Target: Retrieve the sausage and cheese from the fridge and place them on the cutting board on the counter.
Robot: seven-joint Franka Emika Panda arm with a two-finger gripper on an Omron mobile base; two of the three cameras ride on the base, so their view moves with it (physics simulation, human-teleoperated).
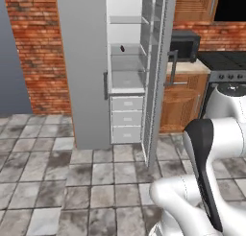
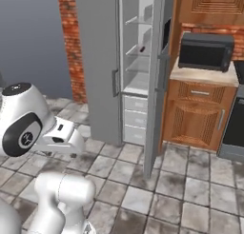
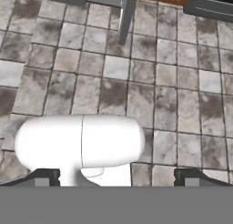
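The grey fridge (image 1: 84, 67) (image 2: 97, 62) stands with its door (image 1: 158, 76) (image 2: 155, 85) swung open, baring a white interior with clear shelves. A small dark piece, likely the sausage (image 1: 122, 48) (image 2: 141, 48), lies on an upper shelf. The cheese and the cutting board are out of view. A strip of beige counter (image 1: 192, 67) (image 2: 202, 73) lies right of the fridge. My gripper (image 3: 120, 177) is open, with nothing between its fingertips (image 3: 45, 175). It points down at the tiled floor, well short of the fridge.
A black microwave (image 1: 185, 43) (image 2: 205, 50) sits on the counter over brown cabinets (image 2: 198, 114). A dark stove (image 1: 226, 67) (image 2: 236, 123) stands further right. White drawers (image 1: 126, 119) fill the fridge's lower part. Grey floor tiles (image 1: 72, 182) spread open in front.
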